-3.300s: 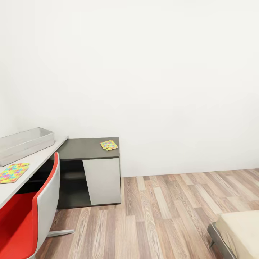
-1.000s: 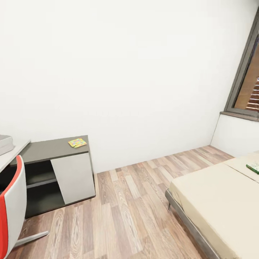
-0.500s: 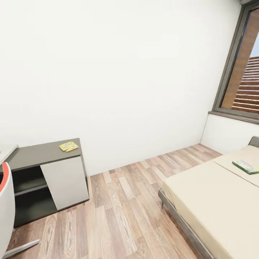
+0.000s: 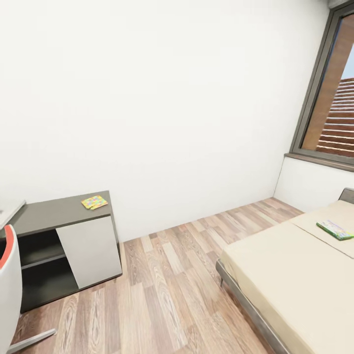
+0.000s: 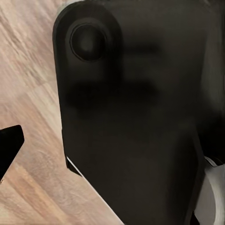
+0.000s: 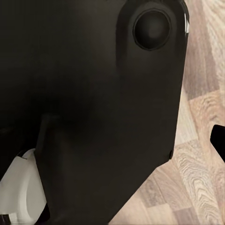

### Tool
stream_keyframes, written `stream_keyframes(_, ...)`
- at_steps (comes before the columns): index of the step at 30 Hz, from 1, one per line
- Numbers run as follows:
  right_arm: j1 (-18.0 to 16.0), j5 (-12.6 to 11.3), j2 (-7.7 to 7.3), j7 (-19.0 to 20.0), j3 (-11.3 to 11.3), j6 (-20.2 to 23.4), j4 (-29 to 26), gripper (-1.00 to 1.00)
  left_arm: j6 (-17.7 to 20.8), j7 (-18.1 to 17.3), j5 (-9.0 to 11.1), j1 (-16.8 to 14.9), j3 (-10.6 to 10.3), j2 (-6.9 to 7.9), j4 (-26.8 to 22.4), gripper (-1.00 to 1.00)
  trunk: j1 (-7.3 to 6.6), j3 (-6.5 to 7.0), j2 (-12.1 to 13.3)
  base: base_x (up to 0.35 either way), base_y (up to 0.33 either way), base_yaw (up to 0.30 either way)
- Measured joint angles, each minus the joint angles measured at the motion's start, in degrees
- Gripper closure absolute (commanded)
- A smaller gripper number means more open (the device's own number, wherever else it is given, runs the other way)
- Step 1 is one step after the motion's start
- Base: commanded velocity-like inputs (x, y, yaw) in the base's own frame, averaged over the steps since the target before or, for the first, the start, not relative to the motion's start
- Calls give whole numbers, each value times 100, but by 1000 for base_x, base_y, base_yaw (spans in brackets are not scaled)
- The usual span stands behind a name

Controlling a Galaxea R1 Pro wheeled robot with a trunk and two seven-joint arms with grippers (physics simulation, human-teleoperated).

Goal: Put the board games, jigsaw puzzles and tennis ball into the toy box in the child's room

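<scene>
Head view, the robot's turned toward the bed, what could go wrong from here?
The board game lies far across the bed, near the window side, so reaching it may mean leaning over the mattress or driving round. The bed frame's corner juts into the floor path and the base could clip it. The jigsaw puzzle on the cabinet could be forgotten.

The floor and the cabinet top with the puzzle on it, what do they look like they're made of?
The floor looks like wood plank or laminate: long boards with brown-grey grain and a faint sheen. The cabinet top looks like matte dark grey laminate or painted board, flat and uniform, without grain; which one is unclear. The jigsaw puzzle on it is a thin multicolour square, probably card.
</scene>
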Motion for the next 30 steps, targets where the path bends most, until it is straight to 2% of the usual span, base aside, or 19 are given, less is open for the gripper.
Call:
stream_keyframes(9, 0, 0, -2, 0, -4, 0, 0, -100, -181, 24, -1, 0, 0, 37, 0, -100, -198, 162, 361, 0, 0, 0)
stream_keyframes(18, 0, 3, 0, 0, -5, 0, 0, -100, -244, 35, -1, 0, 8, 140, -14, -100, -396, 323, 722, 0, 0, 0)
stream_keyframes(30, 0, 21, -85, 0, 11, -3, 0, -100, -378, 37, -7, 0, -3, 237, -150, -100, -659, 539, 1204, 0, 0, 0)
